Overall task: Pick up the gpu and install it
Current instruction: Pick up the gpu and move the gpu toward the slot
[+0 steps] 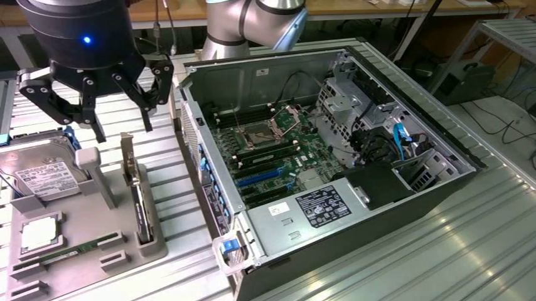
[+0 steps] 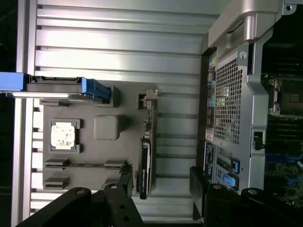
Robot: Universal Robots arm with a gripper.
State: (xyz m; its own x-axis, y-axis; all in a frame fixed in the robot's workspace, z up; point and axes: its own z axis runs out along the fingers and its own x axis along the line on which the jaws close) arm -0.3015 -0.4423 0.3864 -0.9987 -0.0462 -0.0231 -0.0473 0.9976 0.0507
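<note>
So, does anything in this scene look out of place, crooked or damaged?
Nothing stands out. The gpu stands on its edge in its slot of the grey holder, beside the open computer case, and the gripper hangs open above it. No part looks spilled or broken.

gpu [image 1: 140,200], on edge, upright in gray holder [image 1: 92,216] slot

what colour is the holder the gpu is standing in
Grey. The holder with the gpu on edge shows best in the exterior view.
</note>
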